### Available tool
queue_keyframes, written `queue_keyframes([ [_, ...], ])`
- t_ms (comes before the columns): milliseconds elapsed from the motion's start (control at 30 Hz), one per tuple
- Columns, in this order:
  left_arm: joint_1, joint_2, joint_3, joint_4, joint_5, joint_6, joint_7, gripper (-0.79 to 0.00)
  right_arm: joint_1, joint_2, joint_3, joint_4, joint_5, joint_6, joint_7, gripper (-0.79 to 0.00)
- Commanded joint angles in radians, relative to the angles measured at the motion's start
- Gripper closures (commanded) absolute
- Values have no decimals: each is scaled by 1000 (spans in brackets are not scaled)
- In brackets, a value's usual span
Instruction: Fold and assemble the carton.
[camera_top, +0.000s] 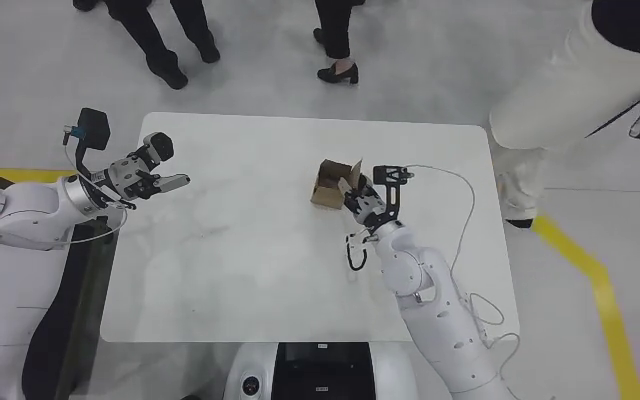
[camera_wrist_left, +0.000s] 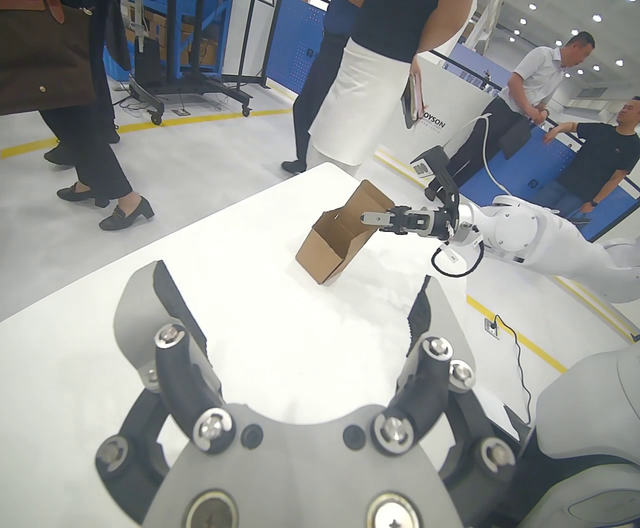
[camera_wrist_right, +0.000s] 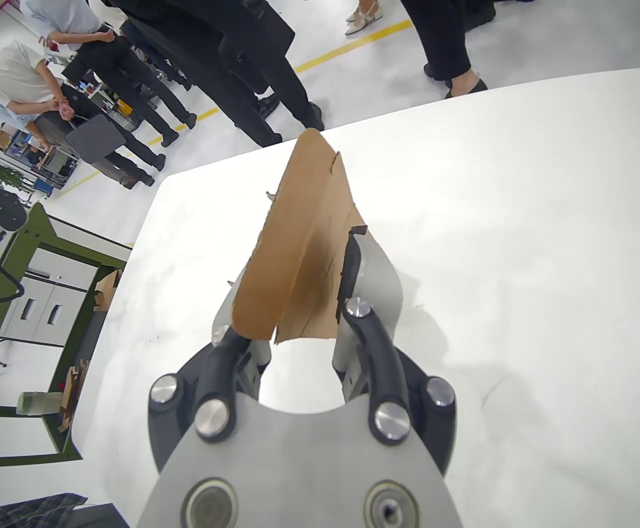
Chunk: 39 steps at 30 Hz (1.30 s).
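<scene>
Spreading across most of the top view, the white counter (camera_top: 250, 270) carries one brown carton (camera_top: 330, 182). It sits on the right half, nearer the far edge than the robot's side. The carton is only partly formed. Its body is a rectangular tube tipped at a slant, with one lower edge on the counter and its open mouth turned up and toward the left arm. A tall flap (camera_wrist_left: 372, 200) rises on the side nearest the right arm, and the long axis seems to run from the resting edge upward toward that arm.

The right pincer (camera_top: 357, 197) is closing on the cardboard beside the flap, with the wall between its two fingers, so this arm props the carton in its tilt. The left pincer (camera_top: 168, 168) hangs over the counter's left edge, well apart from the carton, its jaws spread wide and holding nothing. From it the carton lies straight ahead across the counter, mouth facing it.

Judging by this layout, the right arm is by far the nearer and acts as the steadying one. The coming fold likely needs the left arm to cross the bare stretch between and press a flap against that hold.
</scene>
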Motion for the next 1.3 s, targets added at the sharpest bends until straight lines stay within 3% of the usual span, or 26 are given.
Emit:
queue_keyframes([
  [0,0,0,0,0,0,0,0,-785,0,3,8,-7,-11,0,17,-240],
  [167,0,0,0,0,0,0,0,-785,21,9,10,-3,-56,22,105,-249],
  [400,0,0,0,0,0,0,0,-785,46,9,1,14,-62,42,138,-228],
  [567,0,0,0,0,0,0,0,-785,59,11,14,36,-46,36,153,-123],
  [667,0,0,0,0,0,0,0,-785,56,13,24,39,-21,25,148,0],
  [1033,0,0,0,0,0,0,0,-785,-10,16,60,-15,282,-213,71,0],
  [1267,0,0,0,0,0,0,0,-785,-58,17,23,-45,357,-330,17,0],
])
